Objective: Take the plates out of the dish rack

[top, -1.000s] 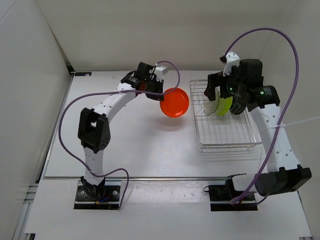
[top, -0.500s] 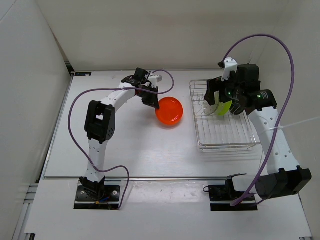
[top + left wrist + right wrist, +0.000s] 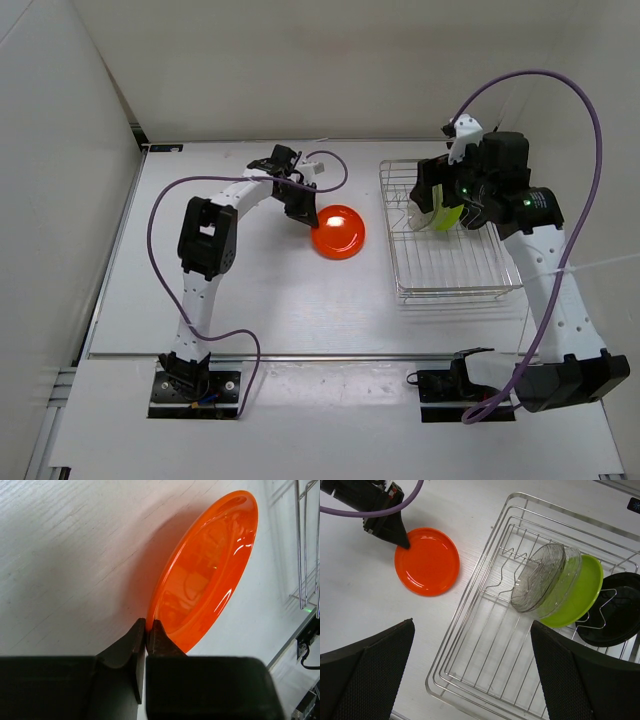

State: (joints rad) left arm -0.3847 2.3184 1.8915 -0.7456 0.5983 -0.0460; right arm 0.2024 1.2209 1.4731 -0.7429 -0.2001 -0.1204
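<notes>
The orange plate (image 3: 337, 231) lies almost flat at table level left of the dish rack (image 3: 450, 294). My left gripper (image 3: 305, 215) is shut on its far-left rim; the left wrist view shows both fingertips (image 3: 146, 625) pinching the edge of the plate (image 3: 210, 575). My right gripper (image 3: 440, 195) is open and empty above the rack, its fingers wide apart in the right wrist view (image 3: 470, 630). In the rack (image 3: 428, 687) the clear plate (image 3: 540, 577), the lime green plate (image 3: 580, 595) and the black plate (image 3: 615, 615) stand on edge, leaning in a row.
The rack's near half holds no plates. White walls close the table on the left and at the back. Purple cables loop over both arms.
My left gripper has brought the orange plate down and tipped it from tilted to nearly flat on the table. My right gripper has stayed over the rack, shifting only slightly.
</notes>
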